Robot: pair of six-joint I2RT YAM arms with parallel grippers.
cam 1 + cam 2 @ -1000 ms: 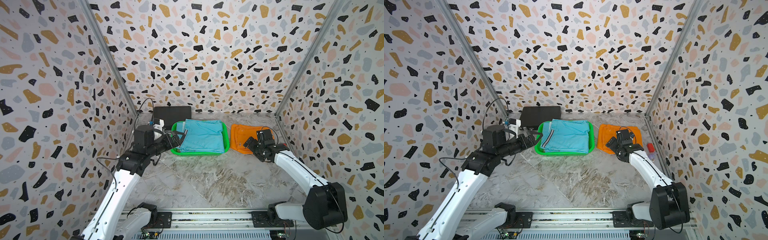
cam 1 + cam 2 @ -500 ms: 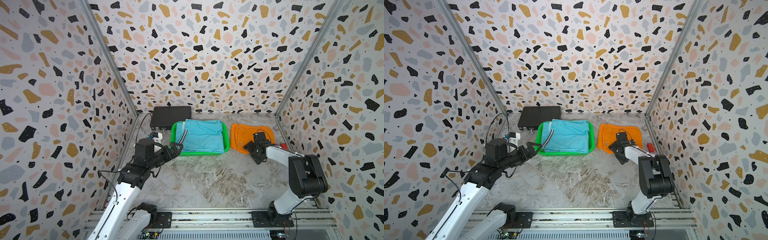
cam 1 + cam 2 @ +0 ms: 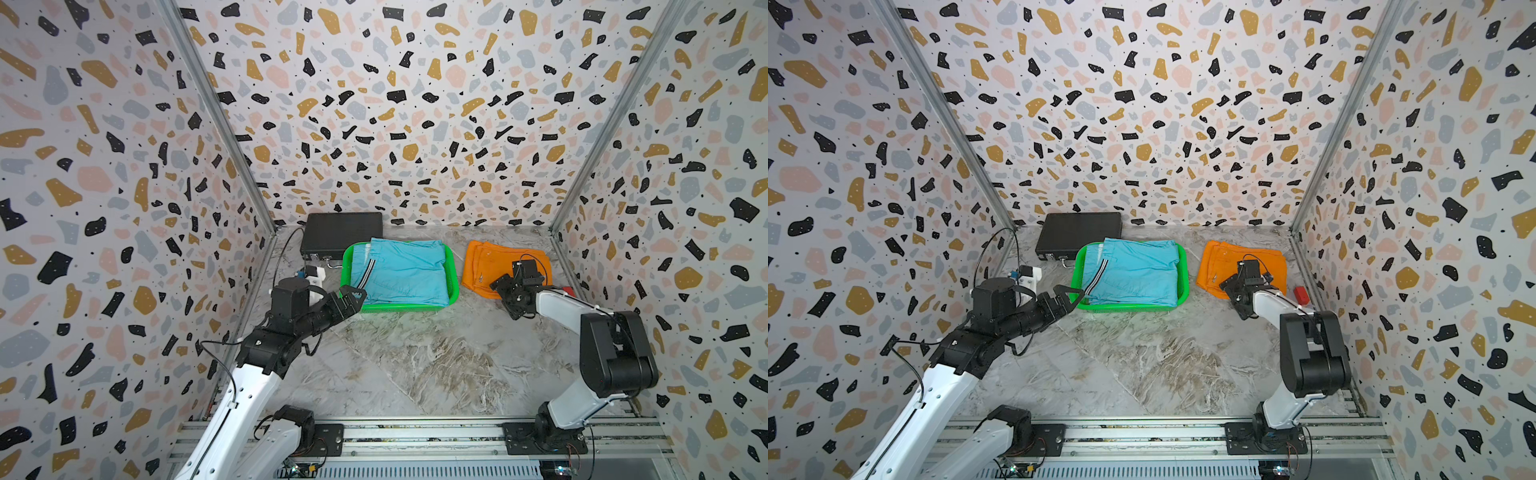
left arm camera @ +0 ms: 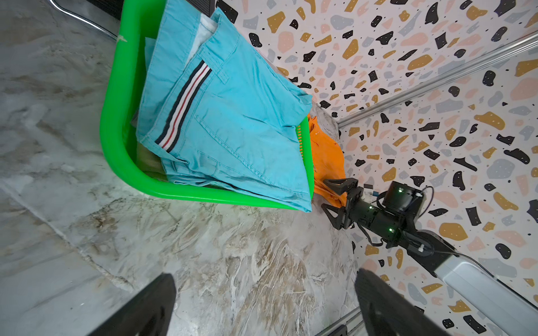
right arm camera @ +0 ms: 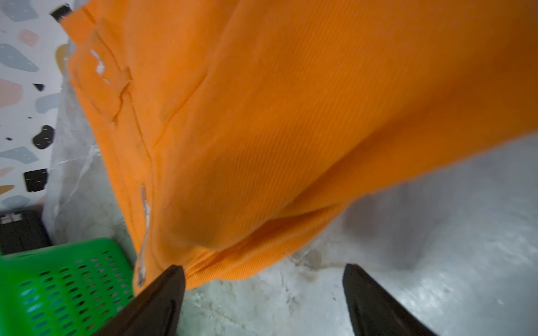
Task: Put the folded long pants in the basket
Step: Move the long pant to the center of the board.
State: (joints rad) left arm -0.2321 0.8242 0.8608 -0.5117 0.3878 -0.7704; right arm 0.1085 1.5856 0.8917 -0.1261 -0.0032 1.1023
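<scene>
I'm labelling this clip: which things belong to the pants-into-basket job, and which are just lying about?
Job:
- turquoise striped pants, in the green basket
- orange pants, still outside it

Lying about:
- flat black box
- small red object

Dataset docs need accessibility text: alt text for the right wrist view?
Folded orange pants fill most of the frame, lying on the marble table, with the right end effector open at their edge. A corner of the green basket shows beside them.
</scene>
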